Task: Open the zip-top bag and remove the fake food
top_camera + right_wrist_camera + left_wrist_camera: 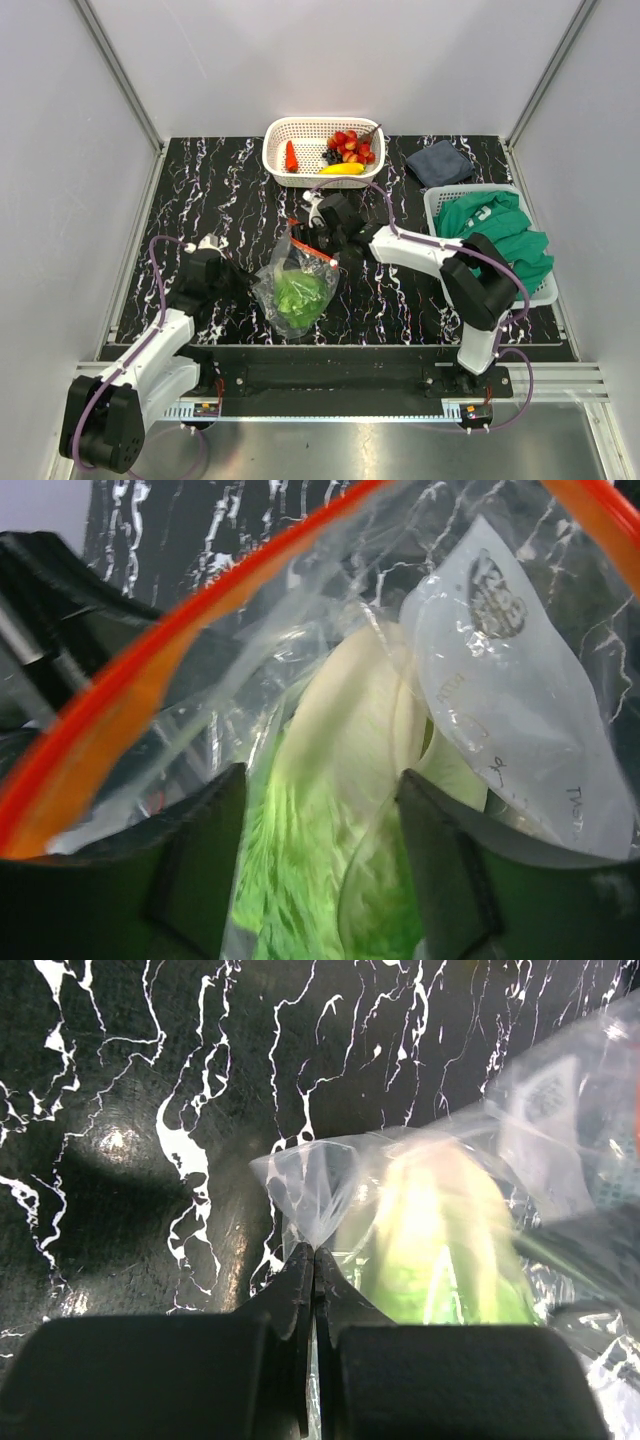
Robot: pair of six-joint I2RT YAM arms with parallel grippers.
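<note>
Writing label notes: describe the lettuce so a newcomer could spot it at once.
On the black marbled table, find the clear bag with the orange zip, lying mid-table. The lettuce is the leafy bright-green piece inside it. It is the only food in the bag, and lighter than the green cloth in the right-hand basket.

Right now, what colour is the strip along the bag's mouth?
The zip strip is red-orange, clearest in the right wrist view.

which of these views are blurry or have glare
Left wrist: the zip-top bag and lettuce are soft and overexposed, with glare on the table. Right wrist: the lettuce is blurred at close range, the bag's orange rim smeared. Top external: sharp, evenly lit.
</note>
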